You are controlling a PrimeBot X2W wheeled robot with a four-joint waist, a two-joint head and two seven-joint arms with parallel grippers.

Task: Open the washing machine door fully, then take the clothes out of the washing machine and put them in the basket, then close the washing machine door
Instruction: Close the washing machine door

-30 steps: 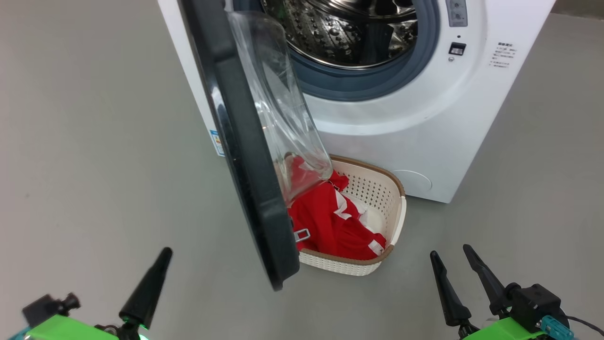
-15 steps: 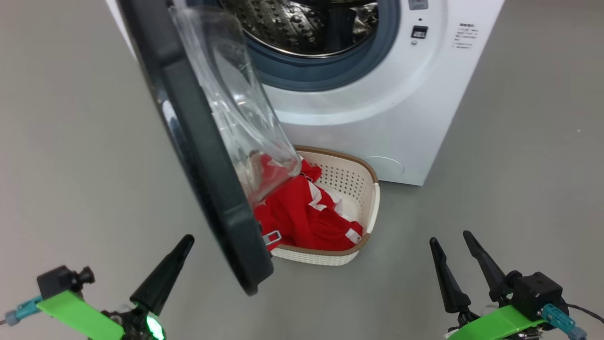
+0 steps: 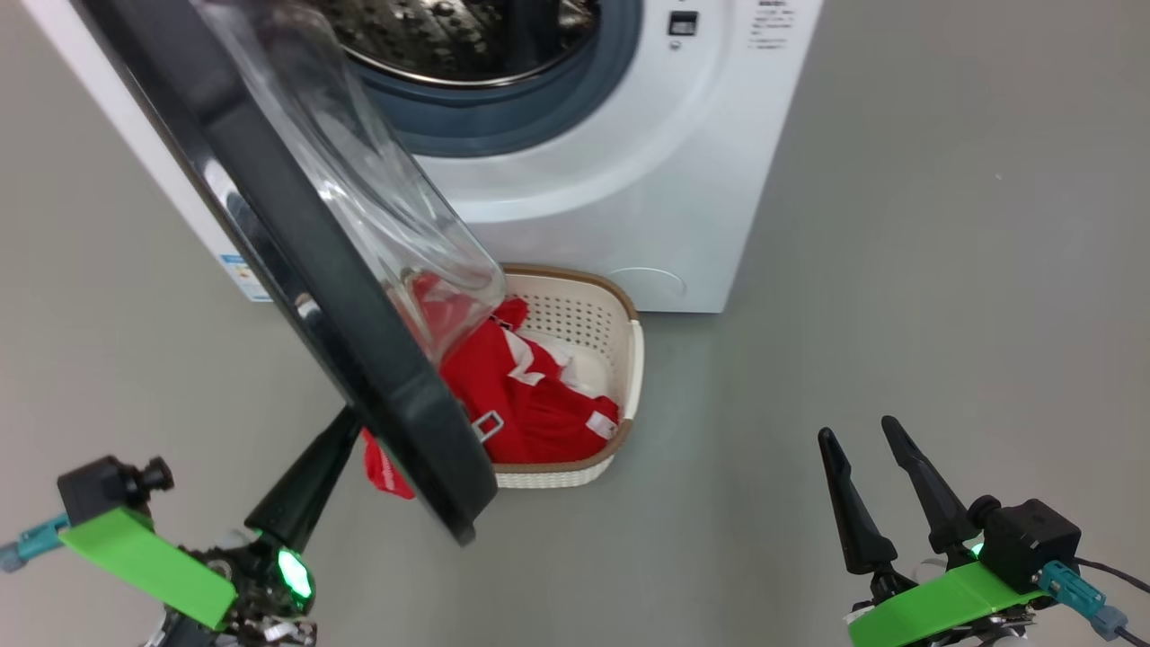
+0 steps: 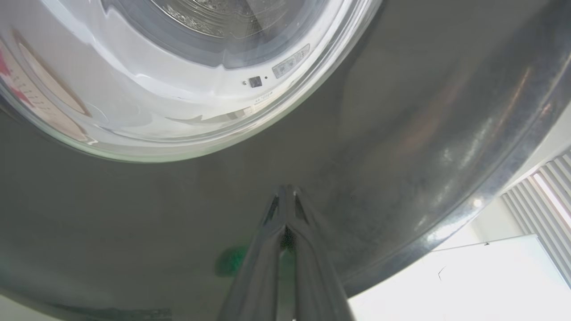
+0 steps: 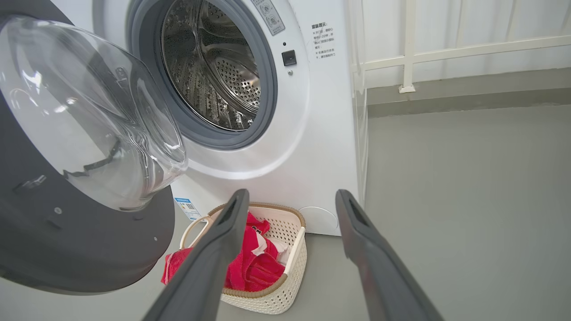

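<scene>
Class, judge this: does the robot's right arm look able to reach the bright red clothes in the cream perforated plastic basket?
Probably yes. The open right gripper faces the basket across grey floor, nothing between; the black-rimmed glass door overhangs only its left part, leaving clothes exposed.

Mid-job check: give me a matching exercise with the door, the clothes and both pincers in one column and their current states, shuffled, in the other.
Things:
1. washing machine door
2. clothes
3. left pincer
4. right pincer

States:
A. open, gripping nothing
B. lying in the basket
C. swung out from the washing machine
D. shut, tips at the door's black outer face

Pairs: 1-C, 2-B, 3-D, 4-A
</scene>
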